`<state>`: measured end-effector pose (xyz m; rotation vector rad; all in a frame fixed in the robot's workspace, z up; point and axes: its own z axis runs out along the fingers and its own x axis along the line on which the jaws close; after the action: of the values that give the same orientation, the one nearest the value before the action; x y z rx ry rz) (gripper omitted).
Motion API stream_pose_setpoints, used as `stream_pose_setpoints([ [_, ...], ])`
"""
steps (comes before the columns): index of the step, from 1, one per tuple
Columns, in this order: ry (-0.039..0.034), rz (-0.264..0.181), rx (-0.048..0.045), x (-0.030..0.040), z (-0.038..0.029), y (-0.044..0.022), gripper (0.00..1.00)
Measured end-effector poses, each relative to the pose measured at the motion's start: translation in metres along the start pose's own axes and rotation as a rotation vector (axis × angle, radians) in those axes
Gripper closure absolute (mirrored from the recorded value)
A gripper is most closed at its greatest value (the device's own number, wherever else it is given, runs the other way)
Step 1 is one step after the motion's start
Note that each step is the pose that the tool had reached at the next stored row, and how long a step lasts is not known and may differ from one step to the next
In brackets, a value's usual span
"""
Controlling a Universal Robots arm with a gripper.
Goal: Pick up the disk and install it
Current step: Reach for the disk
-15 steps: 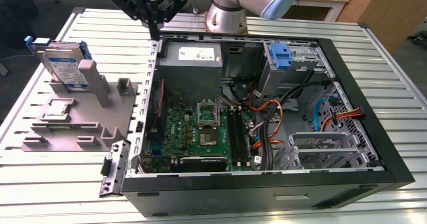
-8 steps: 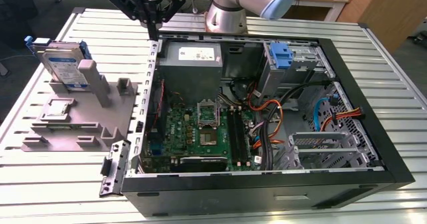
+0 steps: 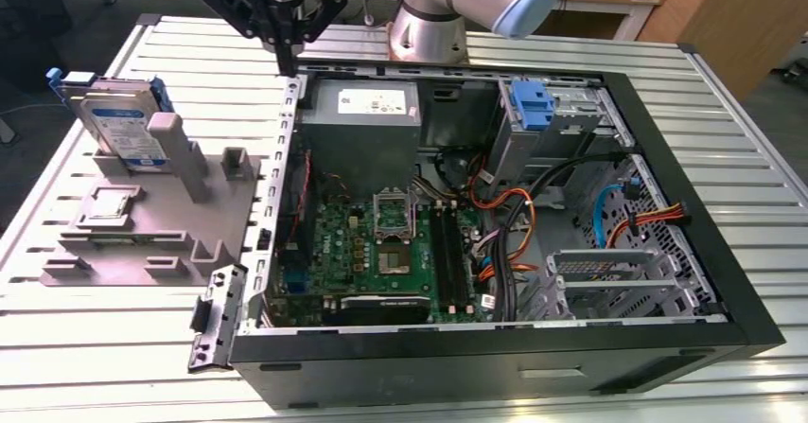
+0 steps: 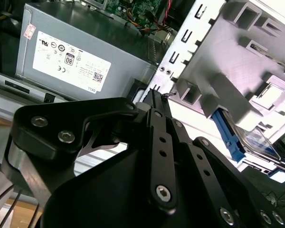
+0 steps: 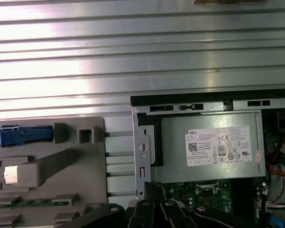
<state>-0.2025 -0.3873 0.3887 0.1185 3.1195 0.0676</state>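
The disk [image 3: 120, 125] stands on edge in a slot of the grey holder [image 3: 151, 234], leaning a little, on the tabletop [image 3: 127, 347] at the exterior view's left of the open case [image 3: 505, 347]. Its labelled face is turned toward the exterior camera, and its blue rails [image 4: 226, 127] run along its long sides. In the first wrist view it appears edge-on [image 5: 23, 135] at the holder's far corner.

It looks like a rigid metal block with some weight for its size. It should not flex, but it would not take a knock or a drop well. The bare metal faces are likely slick. The safer hold seems to be across the thin body near the free upper end, which stands clear of the slot, squeezing the flat faces and not the plastic rails, which may give.

The tool [image 3: 289, 63] hangs above the case's rear corner, just over the wall beside the power supply [image 3: 360, 111]. Its fingers are drawn together and hold nothing. The disk is off to the exterior view's left of the tool and lower, well apart from it, with part of the holder between them.
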Motion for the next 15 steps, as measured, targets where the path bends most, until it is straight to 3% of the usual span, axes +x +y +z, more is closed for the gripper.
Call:
stream_pose_setpoints([
  [15, 0.002, 0.0, 0.0002, 0.0069, 0.0004, -0.0005, 0.9],
])
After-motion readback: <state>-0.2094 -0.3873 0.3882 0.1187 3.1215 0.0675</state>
